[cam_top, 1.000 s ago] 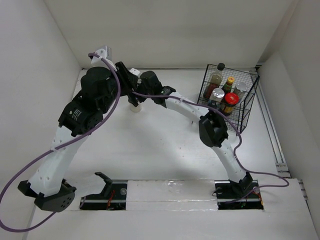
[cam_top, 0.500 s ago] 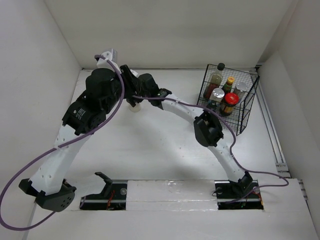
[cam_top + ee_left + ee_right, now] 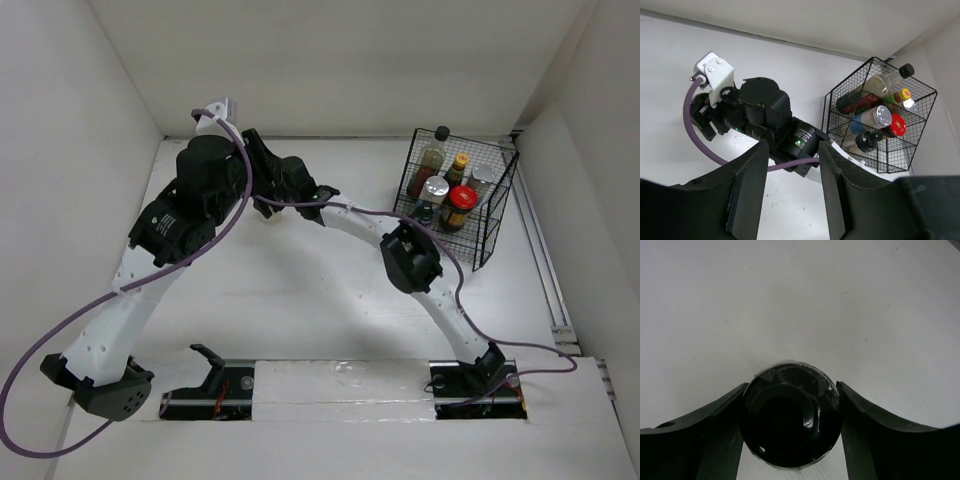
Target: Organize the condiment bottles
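No text, brand or number can be read in any view. Small pale marks are seen on the black housing of the left arm (image 3: 172, 220), too small to be made out. The labels on the condiment bottles (image 3: 875, 117) in the black wire basket (image 3: 912, 152) are blurred.

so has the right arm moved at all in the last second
Yes. The right arm's elbow has swung left, further from the wire basket, which stayed put. Its hand clasps a black-capped jar.
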### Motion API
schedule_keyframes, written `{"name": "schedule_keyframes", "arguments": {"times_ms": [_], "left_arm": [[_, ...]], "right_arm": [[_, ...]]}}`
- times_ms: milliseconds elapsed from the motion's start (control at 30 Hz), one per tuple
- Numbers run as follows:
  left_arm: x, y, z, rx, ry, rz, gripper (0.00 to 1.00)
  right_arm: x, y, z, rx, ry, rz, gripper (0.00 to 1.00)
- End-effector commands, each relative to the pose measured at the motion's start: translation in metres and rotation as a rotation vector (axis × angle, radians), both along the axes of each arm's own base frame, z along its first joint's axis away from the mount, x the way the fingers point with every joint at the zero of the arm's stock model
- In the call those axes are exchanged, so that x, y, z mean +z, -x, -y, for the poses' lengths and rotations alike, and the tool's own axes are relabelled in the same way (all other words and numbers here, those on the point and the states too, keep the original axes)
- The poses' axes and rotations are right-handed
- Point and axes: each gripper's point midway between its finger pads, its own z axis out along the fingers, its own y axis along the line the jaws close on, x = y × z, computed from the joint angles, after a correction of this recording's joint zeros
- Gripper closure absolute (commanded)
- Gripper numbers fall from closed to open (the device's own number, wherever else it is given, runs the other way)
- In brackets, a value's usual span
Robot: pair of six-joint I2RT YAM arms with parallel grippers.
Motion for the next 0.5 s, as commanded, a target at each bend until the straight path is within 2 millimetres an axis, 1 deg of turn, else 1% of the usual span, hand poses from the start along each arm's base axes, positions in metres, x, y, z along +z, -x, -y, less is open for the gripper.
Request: {"name": "schedule_keyframes", "arguments": {"times_ms": [0, 33, 67, 100, 133, 167, 200, 233, 300, 333, 367, 433, 467], "left_arm": [[0.028, 0.0, -0.007, 0.035, 0.041, 0.068, 0.6], [0.034, 0.0, -0.009, 0.046, 0.05, 0.084, 0.6], [0.034, 0.0, -0.009, 0.044, 0.041, 0.087, 0.6], [0.037, -0.002, -0.011, 0.056, 0.046, 0.099, 0.6], [0.033, -0.002, -0.011, 0.056, 0.048, 0.101, 0.6], [0.034, -0.001, -0.012, 0.056, 0.053, 0.108, 0.58], [0.029, -0.003, -0.012, 0.068, 0.047, 0.105, 0.58], [0.028, -0.002, -0.013, 0.068, 0.051, 0.11, 0.58], [0.022, -0.006, -0.014, 0.077, 0.045, 0.103, 0.57], [0.025, -0.006, -0.014, 0.077, 0.052, 0.113, 0.54], [0.02, -0.012, -0.008, 0.059, 0.029, 0.108, 0.52], [0.021, -0.015, -0.002, 0.042, 0.007, 0.113, 0.49], [0.021, -0.021, 0.008, 0.019, 0.002, 0.124, 0.47]], "right_arm": [[0.017, 0.012, 0.0, 0.009, -0.043, -0.001, 0.49], [0.024, 0.015, 0.002, 0.005, -0.058, 0.0, 0.53], [0.036, 0.017, 0.004, 0.002, -0.085, 0.014, 0.56], [0.051, 0.027, 0.013, -0.003, -0.098, 0.011, 0.59], [0.061, 0.033, 0.019, -0.003, -0.106, 0.019, 0.59], [0.077, 0.041, 0.019, 0.008, -0.135, 0.046, 0.6], [0.089, 0.048, 0.026, 0.004, -0.154, 0.051, 0.6], [0.109, 0.065, 0.041, 0.014, -0.17, 0.061, 0.6], [0.131, 0.081, 0.057, 0.012, -0.194, 0.072, 0.6], [0.155, 0.098, 0.076, 0.013, -0.215, 0.092, 0.6], [0.167, 0.108, 0.085, 0.011, -0.232, 0.097, 0.6], [0.191, 0.121, 0.114, -0.012, -0.259, 0.11, 0.61], [0.217, 0.138, 0.137, -0.033, -0.287, 0.147, 0.61]]}}
